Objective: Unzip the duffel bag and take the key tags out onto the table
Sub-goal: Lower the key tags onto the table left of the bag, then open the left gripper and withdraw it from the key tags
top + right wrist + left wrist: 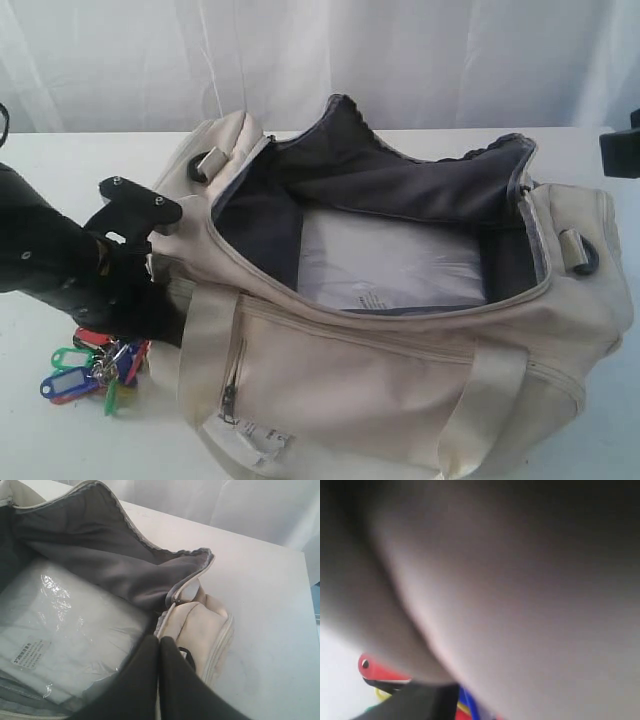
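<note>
The cream duffel bag [400, 390] lies unzipped on the white table [60, 440], its grey lining showing. The key tags [90, 375], red, green, blue and yellow, rest on the table at the bag's left front corner. My left gripper [120, 320] points down onto them, pressed against the bag's side. In the left wrist view blurred fabric fills most of the picture; one dark finger [415, 702] shows with the key tags [375, 670] against it. My right gripper [159, 642] is shut on nothing above the bag's right end [210, 625].
A flat plastic-wrapped white packet [390, 265] lies on the bag's floor, also visible in the right wrist view [65, 630]. A paper label [258, 440] hangs at the bag's front. White curtain stands behind the table. Part of the right arm [620, 150] shows at the right edge.
</note>
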Motion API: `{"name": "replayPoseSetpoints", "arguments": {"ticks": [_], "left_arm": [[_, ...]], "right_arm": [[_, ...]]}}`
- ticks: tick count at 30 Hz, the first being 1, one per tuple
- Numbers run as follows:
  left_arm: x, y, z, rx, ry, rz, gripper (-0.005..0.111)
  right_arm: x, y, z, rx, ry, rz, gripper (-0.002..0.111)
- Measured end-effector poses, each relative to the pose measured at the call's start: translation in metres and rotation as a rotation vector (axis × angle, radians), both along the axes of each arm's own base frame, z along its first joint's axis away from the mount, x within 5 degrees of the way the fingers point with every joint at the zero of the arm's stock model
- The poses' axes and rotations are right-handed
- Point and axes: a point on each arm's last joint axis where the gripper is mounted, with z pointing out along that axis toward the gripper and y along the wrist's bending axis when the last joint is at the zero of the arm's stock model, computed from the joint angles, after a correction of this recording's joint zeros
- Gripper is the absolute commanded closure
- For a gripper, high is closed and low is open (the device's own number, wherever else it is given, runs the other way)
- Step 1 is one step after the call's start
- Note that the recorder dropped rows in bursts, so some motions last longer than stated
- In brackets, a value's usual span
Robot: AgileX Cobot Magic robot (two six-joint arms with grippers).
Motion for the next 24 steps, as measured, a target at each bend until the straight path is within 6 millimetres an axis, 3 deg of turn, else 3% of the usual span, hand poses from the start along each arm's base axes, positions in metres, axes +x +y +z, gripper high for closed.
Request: {"name": "replayPoseSetpoints", "arguments": {"ticks": [7, 16, 24], "left_arm": [[-0.0006, 0.0002, 0.0009, -0.002, 0.035, 0.024, 0.103], [-0.002, 0.0007, 0.0001, 0.0, 0.055, 0.035, 0.058], [0.0009, 0.0005, 0.0068, 0.031, 0.072, 0.025, 0.056]], "right_arm": [[0.0, 0.0, 0.0, 0.0, 0.0, 0.0, 0.108], [0.0, 0.0, 0.0, 0.0, 0.0, 0.0, 0.108], [0.0, 0.0, 0.0, 0.0, 0.0, 0.0, 0.108]]}}
